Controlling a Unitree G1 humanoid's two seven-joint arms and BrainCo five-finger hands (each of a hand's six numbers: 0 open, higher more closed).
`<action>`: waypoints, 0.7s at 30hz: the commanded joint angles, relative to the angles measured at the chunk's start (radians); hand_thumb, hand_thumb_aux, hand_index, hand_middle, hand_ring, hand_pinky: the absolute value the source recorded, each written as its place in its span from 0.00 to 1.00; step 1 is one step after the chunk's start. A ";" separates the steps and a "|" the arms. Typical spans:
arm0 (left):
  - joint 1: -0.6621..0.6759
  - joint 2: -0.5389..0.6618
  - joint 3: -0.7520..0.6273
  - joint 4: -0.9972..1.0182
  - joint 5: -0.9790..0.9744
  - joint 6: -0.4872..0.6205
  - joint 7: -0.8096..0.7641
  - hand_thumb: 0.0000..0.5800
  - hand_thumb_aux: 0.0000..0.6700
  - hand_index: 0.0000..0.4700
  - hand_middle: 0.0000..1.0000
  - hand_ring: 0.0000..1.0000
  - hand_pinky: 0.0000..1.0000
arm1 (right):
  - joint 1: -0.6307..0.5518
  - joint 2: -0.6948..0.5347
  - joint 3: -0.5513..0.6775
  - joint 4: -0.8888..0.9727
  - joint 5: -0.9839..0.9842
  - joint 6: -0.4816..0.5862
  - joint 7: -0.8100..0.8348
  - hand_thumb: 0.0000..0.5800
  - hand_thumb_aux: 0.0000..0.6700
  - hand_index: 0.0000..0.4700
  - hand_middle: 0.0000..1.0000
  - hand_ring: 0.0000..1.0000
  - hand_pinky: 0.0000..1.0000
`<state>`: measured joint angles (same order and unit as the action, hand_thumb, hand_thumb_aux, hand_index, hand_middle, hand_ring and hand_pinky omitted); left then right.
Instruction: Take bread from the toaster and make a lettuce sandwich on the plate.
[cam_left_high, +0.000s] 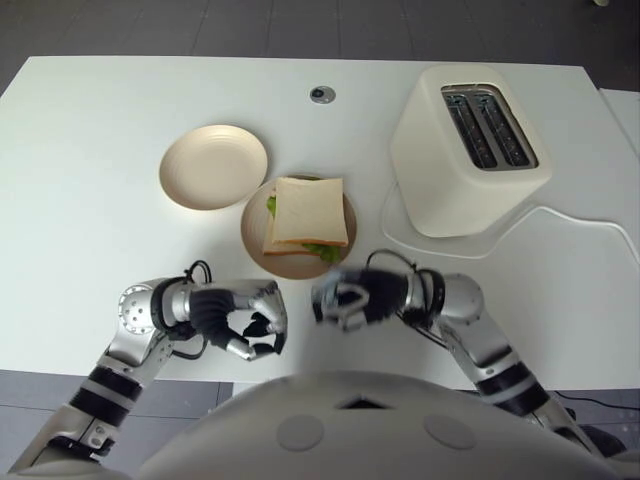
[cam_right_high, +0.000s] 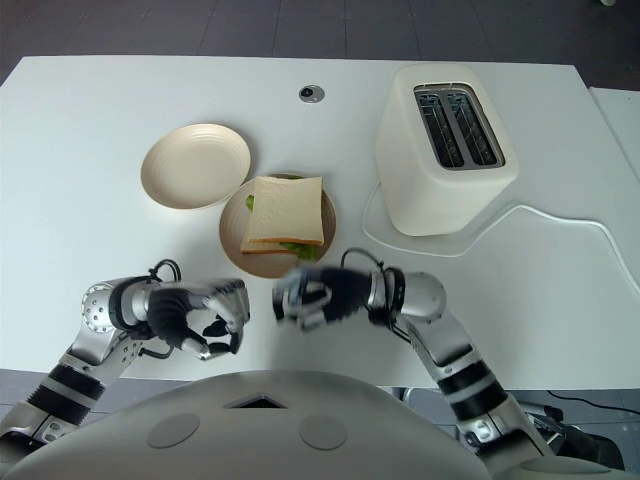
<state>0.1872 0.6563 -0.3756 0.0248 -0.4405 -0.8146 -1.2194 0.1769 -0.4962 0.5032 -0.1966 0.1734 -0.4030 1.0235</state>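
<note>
Both curled, left robot hand (cam_left_high: 238, 320) faces right robot hand (cam_left_high: 352, 298).

Probably a lab or office room staged as a kitchen: plain white counter (cam_left_high: 90, 200) with a round cable port (cam_left_high: 322, 95), more desk than worktop; grey tiled floor (cam_left_high: 250, 25) behind; white toaster (cam_left_high: 465, 150) with trailing cord (cam_left_high: 590, 215), a tan plate (cam_left_high: 213, 166), a second plate (cam_left_high: 254, 237) under a sandwich (cam_left_high: 310, 210).

There are two plates (cam_left_high: 213, 166) (cam_left_high: 252, 236), one lettuce sandwich (cam_left_high: 310, 210) and one toaster (cam_left_high: 440, 170).
</note>
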 joint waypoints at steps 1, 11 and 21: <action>-0.046 0.004 0.041 0.166 0.236 -0.004 0.078 1.00 1.00 1.00 1.00 1.00 1.00 | -0.028 -0.019 0.055 0.114 -0.161 -0.042 -0.006 1.00 1.00 1.00 1.00 1.00 1.00; -0.219 -0.029 0.053 0.467 0.684 0.070 0.464 1.00 1.00 1.00 1.00 1.00 1.00 | -0.171 0.079 0.064 0.392 -0.484 -0.050 -0.334 1.00 1.00 1.00 1.00 1.00 1.00; -0.395 -0.167 -0.009 0.639 0.968 0.060 0.935 0.98 0.85 0.85 0.82 0.82 0.82 | -0.403 0.173 -0.055 0.725 -0.700 0.113 -0.918 1.00 1.00 1.00 1.00 1.00 1.00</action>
<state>-0.2466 0.5046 -0.3422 0.5850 0.4516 -0.8102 -0.2928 -0.2623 -0.3092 0.4448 0.4288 -0.4756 -0.3596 0.1357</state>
